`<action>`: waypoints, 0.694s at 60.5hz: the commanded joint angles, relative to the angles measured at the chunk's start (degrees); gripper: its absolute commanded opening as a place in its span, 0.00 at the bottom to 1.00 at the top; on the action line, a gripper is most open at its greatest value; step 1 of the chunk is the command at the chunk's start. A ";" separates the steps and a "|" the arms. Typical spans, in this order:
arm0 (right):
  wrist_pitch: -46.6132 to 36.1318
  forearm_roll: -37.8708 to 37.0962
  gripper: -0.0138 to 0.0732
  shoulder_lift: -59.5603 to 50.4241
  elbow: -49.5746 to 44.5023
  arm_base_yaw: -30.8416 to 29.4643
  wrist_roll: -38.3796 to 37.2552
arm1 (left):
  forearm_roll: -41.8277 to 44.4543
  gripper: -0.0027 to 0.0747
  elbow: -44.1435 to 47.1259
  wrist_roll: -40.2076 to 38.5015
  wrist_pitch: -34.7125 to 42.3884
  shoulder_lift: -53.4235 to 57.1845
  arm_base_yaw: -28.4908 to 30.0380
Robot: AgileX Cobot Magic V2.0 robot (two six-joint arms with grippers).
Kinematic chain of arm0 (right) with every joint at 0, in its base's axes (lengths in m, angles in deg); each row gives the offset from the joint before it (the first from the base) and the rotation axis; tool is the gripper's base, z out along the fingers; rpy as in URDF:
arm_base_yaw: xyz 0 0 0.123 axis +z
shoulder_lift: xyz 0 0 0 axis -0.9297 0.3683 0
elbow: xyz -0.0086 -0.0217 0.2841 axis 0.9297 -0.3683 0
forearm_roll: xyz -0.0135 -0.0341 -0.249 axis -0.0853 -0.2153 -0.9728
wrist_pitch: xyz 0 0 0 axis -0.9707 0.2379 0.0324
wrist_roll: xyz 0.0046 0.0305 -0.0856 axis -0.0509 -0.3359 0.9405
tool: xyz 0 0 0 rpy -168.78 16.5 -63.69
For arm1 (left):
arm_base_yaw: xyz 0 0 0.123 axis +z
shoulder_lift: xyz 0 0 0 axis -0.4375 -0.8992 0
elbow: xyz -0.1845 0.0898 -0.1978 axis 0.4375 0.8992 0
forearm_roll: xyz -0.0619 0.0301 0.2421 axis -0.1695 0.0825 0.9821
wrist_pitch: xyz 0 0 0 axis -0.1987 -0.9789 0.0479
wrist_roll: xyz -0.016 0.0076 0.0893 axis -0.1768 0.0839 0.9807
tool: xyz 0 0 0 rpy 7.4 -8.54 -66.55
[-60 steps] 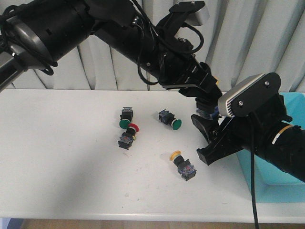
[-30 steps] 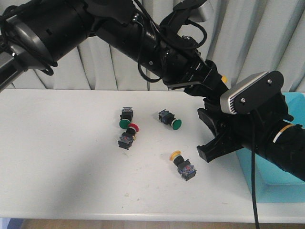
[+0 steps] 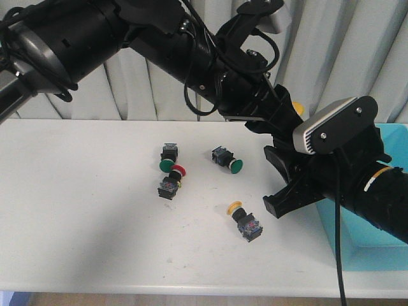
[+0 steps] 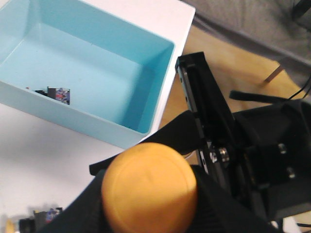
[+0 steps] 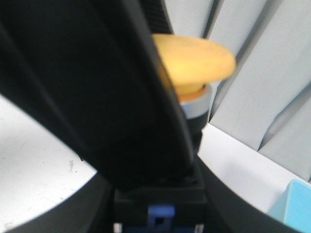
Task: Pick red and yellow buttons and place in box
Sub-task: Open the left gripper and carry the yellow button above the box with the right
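Between our right gripper (image 4: 146,213) fingers sits a yellow button (image 4: 149,193), clamped; carry past the box (image 4: 73,116) wall (left gripper (image 3: 275,185) opening) before releasing.

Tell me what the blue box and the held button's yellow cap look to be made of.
Box: likely molded plastic, smooth uniform turquoise walls with soft sheen. Yellow cap in the right end effector: probably matte plastic, evenly colored and domed, no glare.

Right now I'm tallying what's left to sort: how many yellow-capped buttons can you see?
2. One yellow button lies on the table near the front; the other is held in the right hand. Others may be hidden in the box.
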 commanded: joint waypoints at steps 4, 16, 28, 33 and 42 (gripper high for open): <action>-6.12 -0.24 0.15 -1.00 1.67 -0.08 0.51 | 1.46 0.60 -1.39 0.68 2.59 5.22 -0.30; -10.25 -0.09 0.15 -1.00 1.91 -0.20 1.25 | 12.16 0.60 -1.39 0.14 5.37 10.05 -0.30; -9.31 6.92 0.15 0.11 5.28 -6.07 1.45 | 28.29 0.54 -1.39 -6.57 6.71 15.60 -0.07; -5.02 9.52 0.16 1.46 8.22 -11.05 2.18 | 38.13 0.48 -1.39 -9.94 6.77 17.78 -0.07; 3.03 12.00 0.16 6.50 14.01 -21.65 2.19 | 55.67 0.26 -1.39 -16.68 5.59 20.63 -0.07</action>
